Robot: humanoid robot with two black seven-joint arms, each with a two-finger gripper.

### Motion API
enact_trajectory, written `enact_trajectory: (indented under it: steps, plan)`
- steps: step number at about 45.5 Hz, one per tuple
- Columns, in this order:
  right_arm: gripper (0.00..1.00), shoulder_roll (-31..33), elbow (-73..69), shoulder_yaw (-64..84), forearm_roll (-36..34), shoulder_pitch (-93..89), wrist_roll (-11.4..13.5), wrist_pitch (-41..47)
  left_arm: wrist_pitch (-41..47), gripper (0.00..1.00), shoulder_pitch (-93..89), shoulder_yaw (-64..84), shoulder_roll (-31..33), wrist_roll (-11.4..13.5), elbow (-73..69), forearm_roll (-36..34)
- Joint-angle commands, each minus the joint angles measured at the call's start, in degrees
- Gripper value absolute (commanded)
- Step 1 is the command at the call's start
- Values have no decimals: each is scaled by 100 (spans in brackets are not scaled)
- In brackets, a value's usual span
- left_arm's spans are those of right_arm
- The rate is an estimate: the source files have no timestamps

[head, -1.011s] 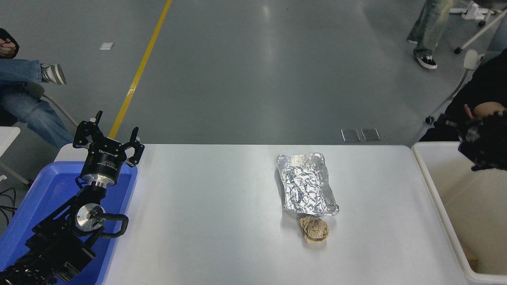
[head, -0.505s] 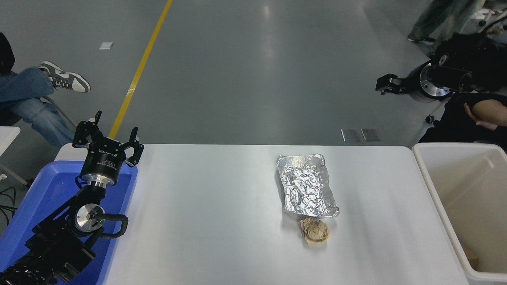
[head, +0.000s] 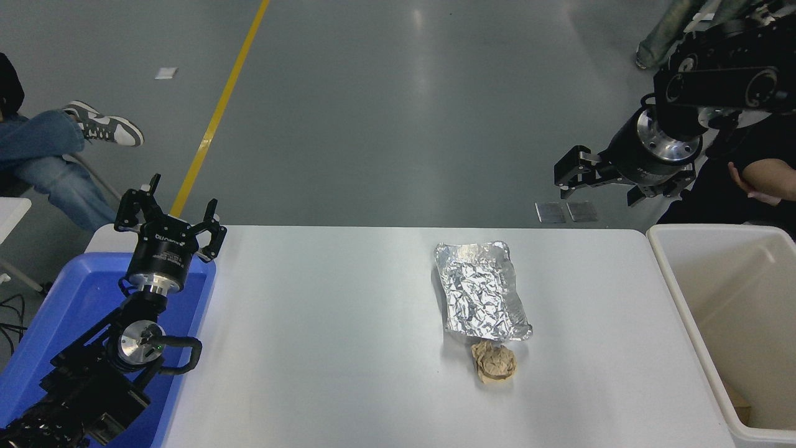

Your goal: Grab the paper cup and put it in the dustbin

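Right hand (head: 597, 180) swung higher and leftward, fingers spread, empty, beyond dustbin (head: 678, 292)

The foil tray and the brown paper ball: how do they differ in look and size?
The foil tray is shiny silver; the paper ball is dull brown. The tray is rectangular and open; the ball is a rounded lump. The tray is much bigger than the ball. Both are crumpled and lie on the table.

Foil tray (head: 483, 292) mid-table, paper ball (head: 494, 361) touching its near end; dustbin (head: 684, 305) right.
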State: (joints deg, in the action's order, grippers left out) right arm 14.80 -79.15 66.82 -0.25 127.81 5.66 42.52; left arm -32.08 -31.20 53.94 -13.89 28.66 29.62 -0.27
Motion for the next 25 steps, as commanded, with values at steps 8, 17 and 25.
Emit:
enact_trajectory:
  steps: [8,17,25]
  plan:
    - [100,76,-514,-407,-54,649,-3,248,0,98,0,2,0,-1,0,1]
    - [100,102,-505,-398,-54,614,6,248,0,98,0,2,0,-1,0,1]
    - [100,111,-488,-398,-54,596,6,248,8,98,0,2,0,-1,0,1]
